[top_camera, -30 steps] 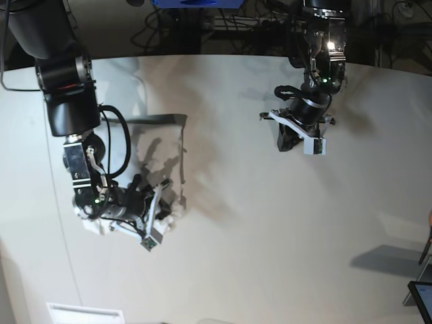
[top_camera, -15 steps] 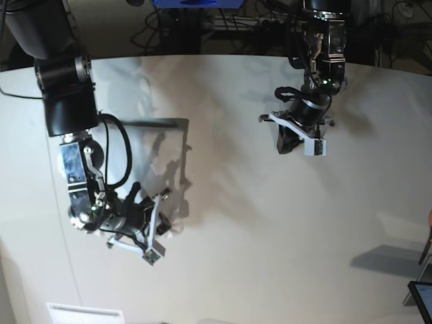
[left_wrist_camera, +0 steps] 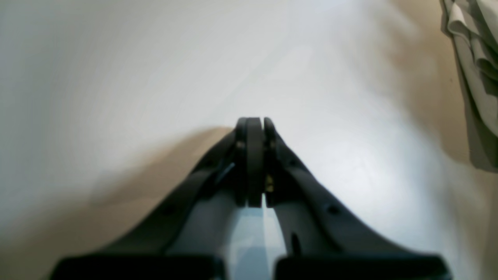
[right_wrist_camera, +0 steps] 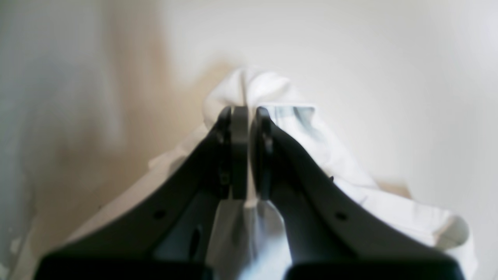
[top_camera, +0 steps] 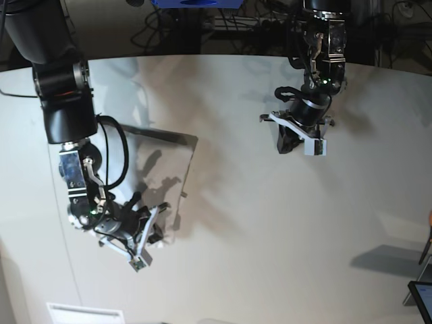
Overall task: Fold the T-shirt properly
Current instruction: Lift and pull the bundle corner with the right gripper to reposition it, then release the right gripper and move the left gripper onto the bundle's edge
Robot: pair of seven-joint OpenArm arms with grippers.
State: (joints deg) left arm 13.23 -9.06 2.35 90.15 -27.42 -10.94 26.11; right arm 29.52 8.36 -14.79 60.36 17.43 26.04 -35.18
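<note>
The white T-shirt lies on the left part of the off-white table, its far edge marked by a dark shadow line. My right gripper is low at the shirt's near end. In the right wrist view this gripper is shut on a bunched fold of the T-shirt. My left gripper hovers over bare table at the back right, apart from the cloth. Seen from the left wrist, it is shut on nothing, with the T-shirt hanging in at the upper right corner.
The table's curved back edge borders dark cabling and a blue object. A white flat item lies at the front left. A dark screen corner shows at the front right.
My right gripper has pulled the held fabric toward the table's front, and the shirt's far edge has followed it. The bunched cloth around the gripper has drawn out. The left arm stayed put.
</note>
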